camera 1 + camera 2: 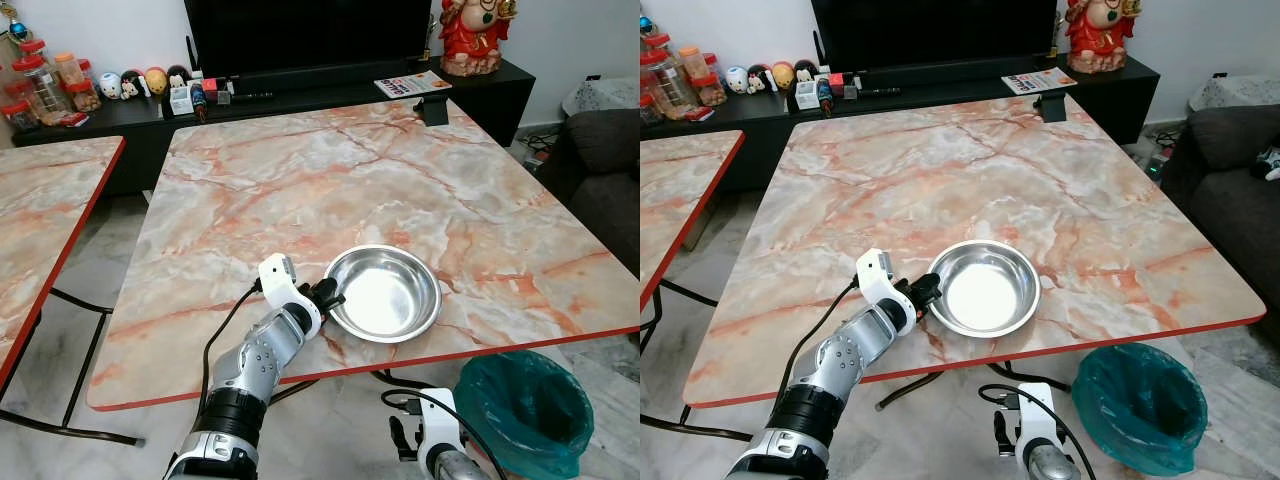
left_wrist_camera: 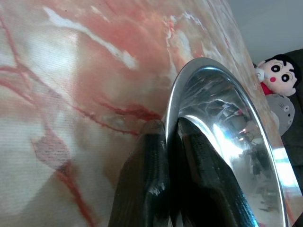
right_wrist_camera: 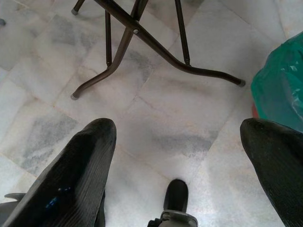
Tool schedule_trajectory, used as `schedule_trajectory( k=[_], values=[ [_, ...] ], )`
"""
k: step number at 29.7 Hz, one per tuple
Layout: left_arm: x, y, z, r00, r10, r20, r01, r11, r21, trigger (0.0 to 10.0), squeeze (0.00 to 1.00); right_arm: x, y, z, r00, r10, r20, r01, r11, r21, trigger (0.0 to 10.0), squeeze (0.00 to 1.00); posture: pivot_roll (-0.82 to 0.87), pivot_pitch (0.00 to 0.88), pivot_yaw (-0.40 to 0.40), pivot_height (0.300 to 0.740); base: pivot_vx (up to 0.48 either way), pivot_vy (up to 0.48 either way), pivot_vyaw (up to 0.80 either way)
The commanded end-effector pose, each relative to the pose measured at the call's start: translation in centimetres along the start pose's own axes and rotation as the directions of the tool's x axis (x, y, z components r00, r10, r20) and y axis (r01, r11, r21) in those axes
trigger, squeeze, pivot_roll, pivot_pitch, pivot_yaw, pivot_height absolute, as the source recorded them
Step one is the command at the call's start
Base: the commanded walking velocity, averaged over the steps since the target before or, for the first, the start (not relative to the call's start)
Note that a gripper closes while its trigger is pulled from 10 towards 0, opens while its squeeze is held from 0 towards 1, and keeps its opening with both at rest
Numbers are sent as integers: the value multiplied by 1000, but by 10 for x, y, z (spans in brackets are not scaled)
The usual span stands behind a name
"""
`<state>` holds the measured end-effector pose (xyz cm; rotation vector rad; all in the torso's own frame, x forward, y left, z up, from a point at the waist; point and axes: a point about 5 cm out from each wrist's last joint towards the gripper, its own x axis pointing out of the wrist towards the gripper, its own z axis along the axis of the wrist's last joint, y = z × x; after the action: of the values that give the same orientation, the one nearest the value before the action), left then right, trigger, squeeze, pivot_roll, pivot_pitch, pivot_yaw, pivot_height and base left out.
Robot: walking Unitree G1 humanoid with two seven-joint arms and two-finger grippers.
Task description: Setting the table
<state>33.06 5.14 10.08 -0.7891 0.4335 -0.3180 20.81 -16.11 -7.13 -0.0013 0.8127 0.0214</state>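
The square table top (image 1: 300, 190) is marble-patterned — cream and grey clouded with salmon-pink veins, edged in red. On it, the round steel bowl (image 1: 385, 293) is bright silver, mirror-like inside. The left gripper (image 1: 328, 296) is black on a silver and white arm. The low TV cabinet (image 1: 130, 115) is black, and a red and gold figurine (image 1: 472, 32) stands on it. The bin liner (image 1: 525, 410) is dark teal — the floor tiles (image 3: 156, 123) pale grey-white marble.

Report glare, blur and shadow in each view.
Eye views: sharp, evenly lit; the steel bowl glares white at its centre. Left wrist view: the left gripper, clamped on the bowl's rim, is soft, with bright streaks on the metal. Right wrist view: the open right gripper is blurred, the floor sharp.
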Motion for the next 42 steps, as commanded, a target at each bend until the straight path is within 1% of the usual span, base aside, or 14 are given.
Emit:
schedule_trajectory(
  k=[1, 4, 5, 7, 8, 42],
  values=[
    [21, -123, 11, 955, -298, 5, 297, 955, 16, 10000, 0, 1, 3, 2, 1000, 0, -3, 0, 1000, 13, 10000, 0, 1, 0, 79, 736, 0, 0, 0],
    [21, -123, 11, 954, -299, 5, 299, 954, 15, 10000, 0, 1, 3, 2, 1000, 0, -3, 0, 1000, 13, 10000, 0, 1, 0, 79, 736, 0, 0, 0],
    [21, -124, 11, 954, -300, 4, 300, 954, 15, 10000, 549, 1, 3, 2, 1000, 0, -3, 0, 1000, 13, 10000, 0, 1, 0, 79, 736, 0, 0, 0],
    [21, -124, 11, 953, -303, 3, 302, 953, 17, 10000, 549, 1, 3, 2, 1000, -1, -3, 1, 1000, 15, 10000, 0, -2, 0, 82, 736, 0, 0, 0],
    [21, -126, 11, 951, -308, -2, 308, 951, 21, 10000, 1000, 1, 3, 2, 1000, -2, -2, 2, 1000, 17, 10000, 0, -2, 0, 82, 736, 0, 0, 0],
    [21, -126, 11, 951, -310, -3, 310, 950, 20, 10000, 1000, 1, 3, 2, 1000, -2, -1, 2, 1000, 19, 10000, 0, 1, 0, 83, 736, 0, 0, 0]
  ],
)
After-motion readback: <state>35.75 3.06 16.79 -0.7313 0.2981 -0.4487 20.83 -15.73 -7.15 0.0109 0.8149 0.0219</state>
